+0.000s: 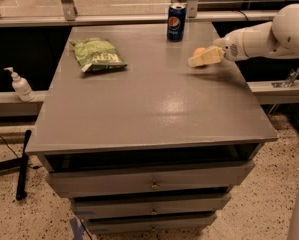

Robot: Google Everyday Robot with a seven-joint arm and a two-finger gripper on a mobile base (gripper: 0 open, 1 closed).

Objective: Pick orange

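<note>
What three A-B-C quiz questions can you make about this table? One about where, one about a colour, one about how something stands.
1. Where is the gripper? A) over the bag B) right by the orange C) at the drawers
2. What colour is the can? A) blue B) red C) yellow
3. How is the can? A) lying down B) crushed C) upright
Answers: 1 B, it sits just in front of the orange, far right on the table. 2 A, its side is blue. 3 C, it stands on its base.
</note>
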